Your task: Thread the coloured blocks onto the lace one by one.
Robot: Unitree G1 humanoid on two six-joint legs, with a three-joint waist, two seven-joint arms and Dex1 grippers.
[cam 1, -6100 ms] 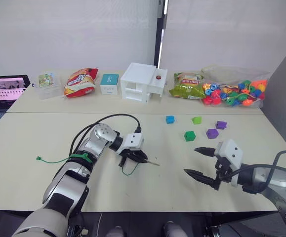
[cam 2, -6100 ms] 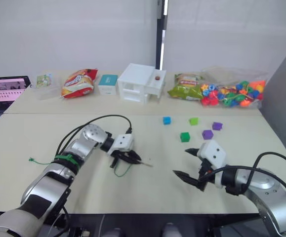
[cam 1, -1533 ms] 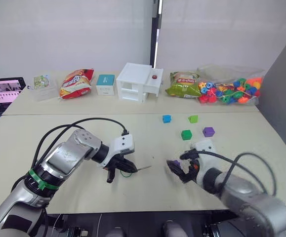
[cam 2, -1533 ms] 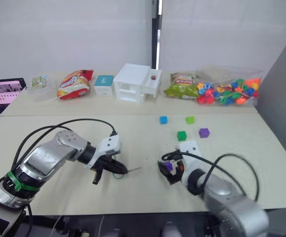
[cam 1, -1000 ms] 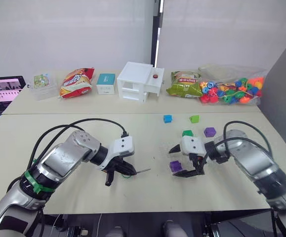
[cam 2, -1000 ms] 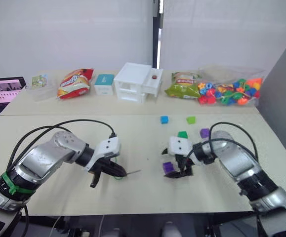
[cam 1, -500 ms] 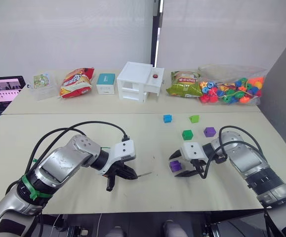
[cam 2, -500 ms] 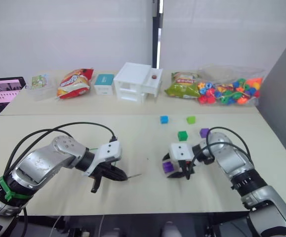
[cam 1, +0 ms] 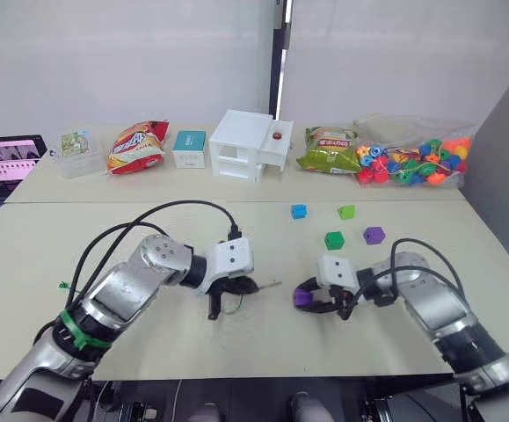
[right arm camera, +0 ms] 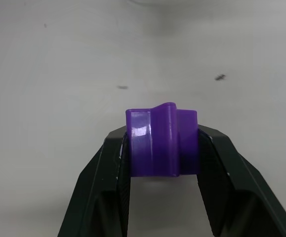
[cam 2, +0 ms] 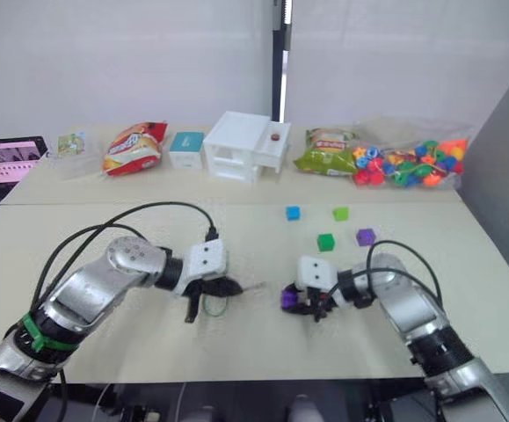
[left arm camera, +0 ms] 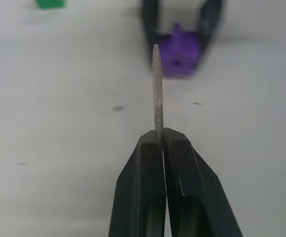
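Over pale tabletop (cam 1: 149,224), right gripper (right arm camera: 161,148) is clamping purple block (right arm camera: 161,142); left gripper (left arm camera: 161,143), pinching lace (left arm camera: 156,89), is risking missing its hole ahead.

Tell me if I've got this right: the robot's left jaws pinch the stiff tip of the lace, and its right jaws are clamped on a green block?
Nearly, but the colour is wrong. The right gripper is clamped on a purple block, not a green one; the right wrist view shows it plainly. The rest holds: the left gripper pinches the lace's stiff tip.
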